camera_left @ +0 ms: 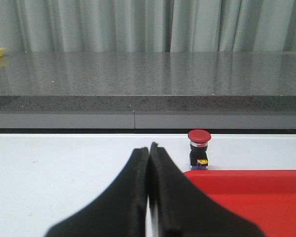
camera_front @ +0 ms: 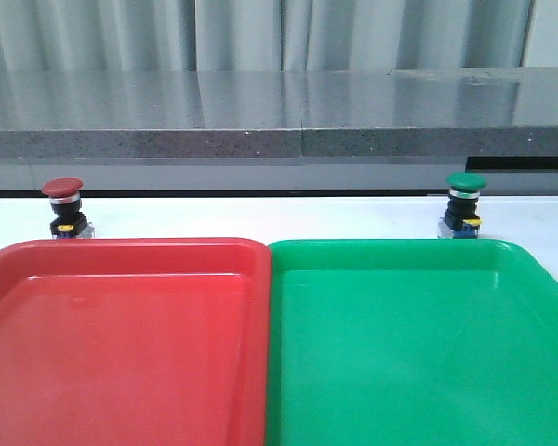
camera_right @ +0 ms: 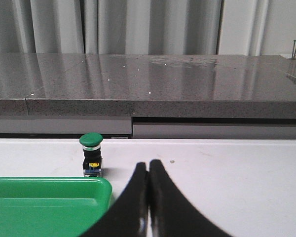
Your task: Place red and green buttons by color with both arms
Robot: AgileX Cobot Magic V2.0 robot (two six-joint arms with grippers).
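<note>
The red button (camera_front: 63, 206) stands upright on the white table just behind the red tray (camera_front: 121, 325). The green button (camera_front: 464, 203) stands upright just behind the green tray (camera_front: 418, 334). Neither gripper shows in the front view. In the left wrist view my left gripper (camera_left: 149, 148) is shut and empty, over the table beside the red tray's corner (camera_left: 246, 177), short of the red button (camera_left: 199, 149). In the right wrist view my right gripper (camera_right: 148, 165) is shut and empty, beside the green tray's corner (camera_right: 49, 197), short of the green button (camera_right: 92, 154).
A grey stone ledge (camera_front: 279, 121) runs across the back of the table, with curtains behind it. The two trays sit side by side and fill the front of the table. White table shows behind the trays (camera_front: 279, 218).
</note>
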